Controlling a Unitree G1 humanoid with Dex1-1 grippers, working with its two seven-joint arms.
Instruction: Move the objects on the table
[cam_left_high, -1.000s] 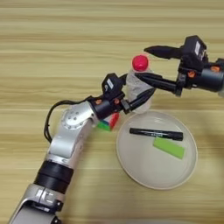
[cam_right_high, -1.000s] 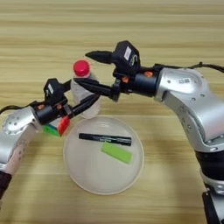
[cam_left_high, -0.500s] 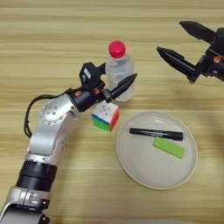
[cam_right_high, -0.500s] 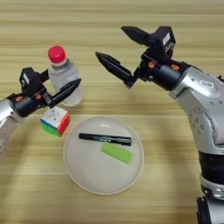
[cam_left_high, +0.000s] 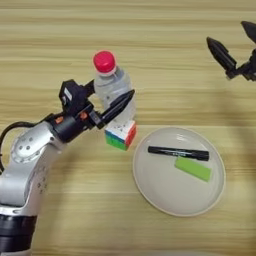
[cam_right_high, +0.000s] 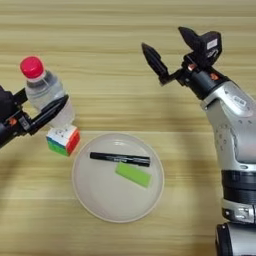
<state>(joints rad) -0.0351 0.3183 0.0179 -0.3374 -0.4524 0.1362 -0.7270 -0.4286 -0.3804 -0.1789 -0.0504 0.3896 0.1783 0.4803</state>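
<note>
The left gripper (cam_left_high: 111, 101), forearm angled up toward the plate (cam_left_high: 165, 200), clasps the bottle (cam_left_high: 111, 82) above-left of it; the right gripper (cam_right_high: 170, 47) hovers beyond it, fingers spread wide.

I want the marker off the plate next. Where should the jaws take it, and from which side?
Grip the black marker at mid-barrel, coming straight down from above. It lies flat across the plate, its length running left to right, so the jaws should close across its width. The green block lies close beside its right half, so favour the left half.
</note>
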